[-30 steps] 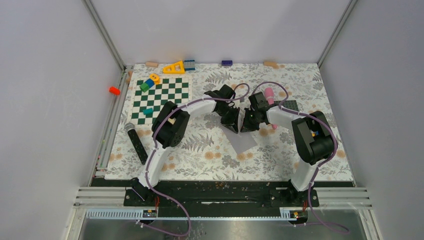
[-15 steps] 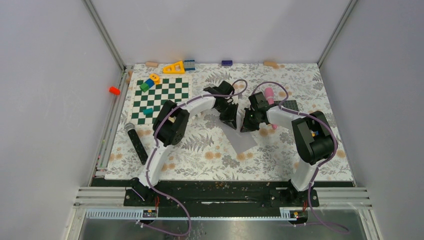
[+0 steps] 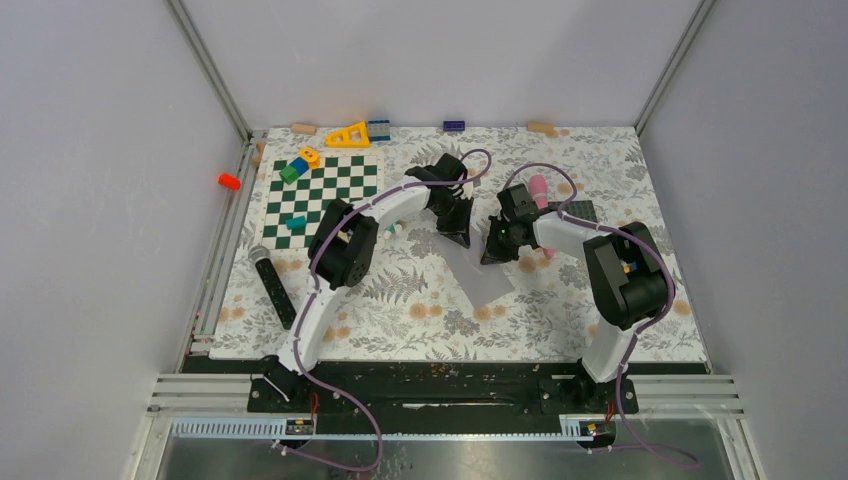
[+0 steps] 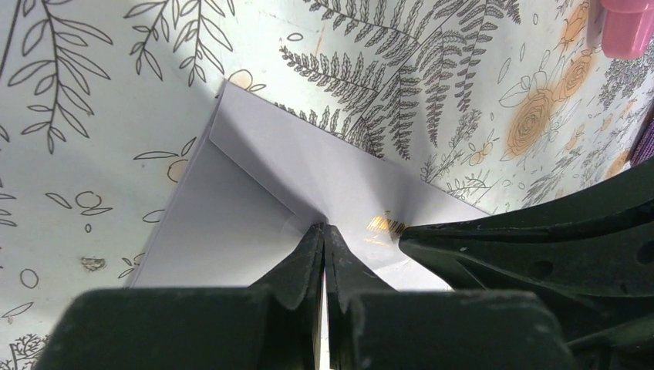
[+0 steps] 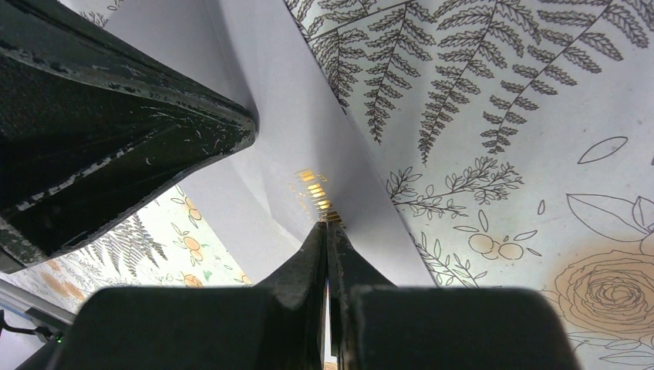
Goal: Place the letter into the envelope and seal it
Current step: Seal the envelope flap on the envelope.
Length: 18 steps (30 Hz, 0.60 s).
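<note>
Floral-print tabletop [image 3: 400, 300] inside a grey-walled enclosure. Envelope [image 3: 485, 282]: pale lavender, lying flat at the centre between the two arms, flap side up, with gold print near one edge. Left gripper [image 4: 325, 231]: jaws pressed together, tips on the flap's point. Right gripper [image 5: 327, 225]: jaws pressed together, tips on the flap at the gold print; I cannot tell whether paper is nipped between them. Sundries: chessboard [image 3: 320, 195] at far left, black microphone [image 3: 272, 285] near the left edge, pink piece [image 3: 538, 186] behind the right arm.
</note>
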{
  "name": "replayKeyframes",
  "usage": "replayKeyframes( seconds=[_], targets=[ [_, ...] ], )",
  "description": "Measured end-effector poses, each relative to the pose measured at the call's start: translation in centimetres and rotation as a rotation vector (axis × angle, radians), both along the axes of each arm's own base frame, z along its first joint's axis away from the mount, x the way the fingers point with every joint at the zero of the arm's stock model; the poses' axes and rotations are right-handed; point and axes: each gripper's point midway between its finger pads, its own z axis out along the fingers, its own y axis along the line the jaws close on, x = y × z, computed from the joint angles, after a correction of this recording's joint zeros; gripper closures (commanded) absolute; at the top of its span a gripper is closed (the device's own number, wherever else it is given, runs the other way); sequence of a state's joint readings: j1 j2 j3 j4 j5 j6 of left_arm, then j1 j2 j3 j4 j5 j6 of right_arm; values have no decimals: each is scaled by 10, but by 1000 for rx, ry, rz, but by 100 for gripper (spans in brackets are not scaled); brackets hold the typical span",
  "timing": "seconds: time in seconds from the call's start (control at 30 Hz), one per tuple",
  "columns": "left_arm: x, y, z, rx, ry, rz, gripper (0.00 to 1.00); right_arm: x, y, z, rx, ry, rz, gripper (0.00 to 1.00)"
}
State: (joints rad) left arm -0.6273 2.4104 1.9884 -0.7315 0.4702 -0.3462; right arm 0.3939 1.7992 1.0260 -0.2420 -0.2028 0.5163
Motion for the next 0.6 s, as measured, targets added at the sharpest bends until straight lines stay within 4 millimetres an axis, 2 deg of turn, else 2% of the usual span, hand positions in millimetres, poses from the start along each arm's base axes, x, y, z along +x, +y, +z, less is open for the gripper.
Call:
replayKeyframes(
  seconds=[0.37, 0.6],
  targets=[
    [-7, -2, -1, -11, -38, -54, 100, 0, 0, 0, 0, 1, 1, 100],
    [-34, -5, 0, -3, -38, -126, 100, 0, 0, 0, 0, 1, 1, 100]
  ],
)
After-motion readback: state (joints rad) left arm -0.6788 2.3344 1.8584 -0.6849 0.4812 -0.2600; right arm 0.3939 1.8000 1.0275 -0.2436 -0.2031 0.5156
